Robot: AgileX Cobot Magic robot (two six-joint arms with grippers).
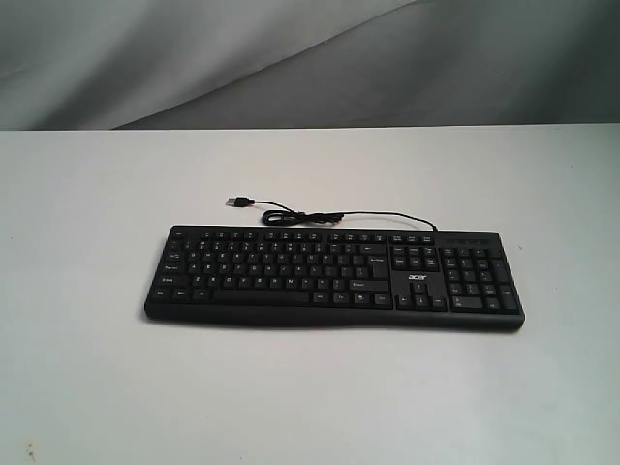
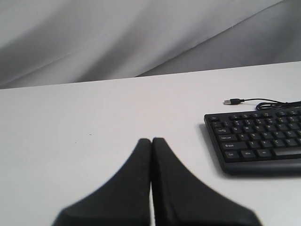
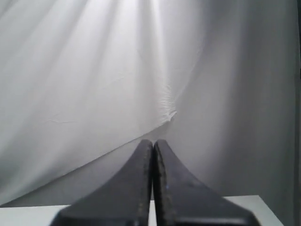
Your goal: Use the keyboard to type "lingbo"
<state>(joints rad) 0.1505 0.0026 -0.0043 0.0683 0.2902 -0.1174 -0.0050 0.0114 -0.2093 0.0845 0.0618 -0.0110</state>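
Keyboard: A black full-size keyboard (image 1: pixel 334 276) lies flat near the middle of the white counter (image 1: pixel 87 378), with its number pad toward the right arm's side and a white "acer" logo above the arrow keys.
Key legends: Small and white; in the exterior view they are too fine to read with any certainty.
Cable: A thin black cable (image 1: pixel 320 217) leaves the keyboard's far edge, curls into a small loop behind it and ends in a USB plug (image 1: pixel 238 201) lying loose on the counter.
Left fingers: The left fingers (image 2: pixel 136 179) are pressed together tip to tip with nothing between them. They are poised above bare counter, well apart from the keyboard's left end, which shows at the edge of the left wrist view.
Right fingers: The right fingers (image 3: pixel 131 183) are likewise closed flush against each other and hold nothing. They face the draped backdrop, with only a strip of counter beneath them.
Backdrop: Grey cloth (image 1: pixel 291 58) hangs in soft folds behind the counter.
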